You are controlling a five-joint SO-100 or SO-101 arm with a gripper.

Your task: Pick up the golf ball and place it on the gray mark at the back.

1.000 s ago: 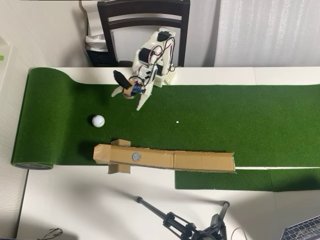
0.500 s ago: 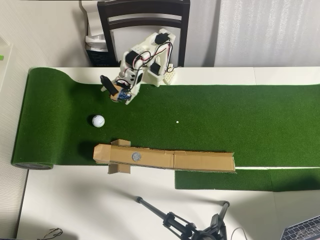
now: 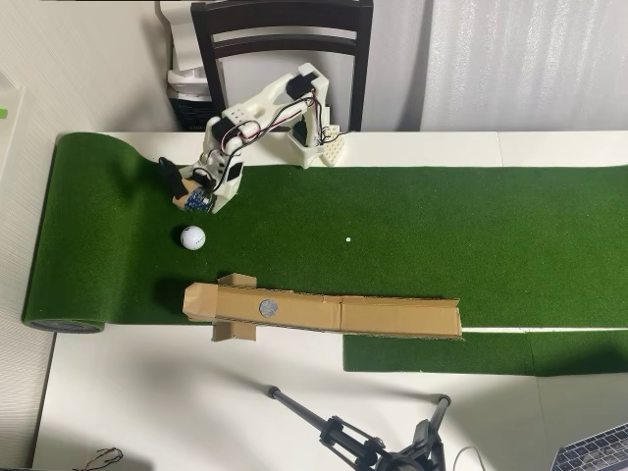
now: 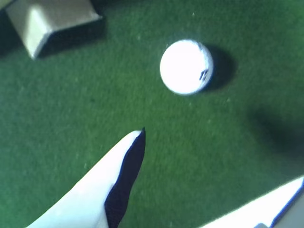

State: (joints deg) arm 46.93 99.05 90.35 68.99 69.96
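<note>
Wrist view: pincer (image 4: 209, 156) spread wide, golf ball (image 4: 185, 66) seemingly clear ahead on turf (image 4: 61, 104).

- Golf ball (image 4: 185, 67): dimpled, glossy white.
- Turf mat (image 3: 442, 226): rough green synthetic pile.
- Ramp (image 3: 324, 312): matt tan cardboard, bearing a flat gray mark (image 3: 268, 307).
- Arm (image 3: 265, 118): smooth white plastic.

The arm (image 3: 265, 113) stretches from its base at the counter's back edge toward the left end, bent downward. Its gripper (image 3: 179, 188) hangs low with jaws parted, holding nothing.
</note>
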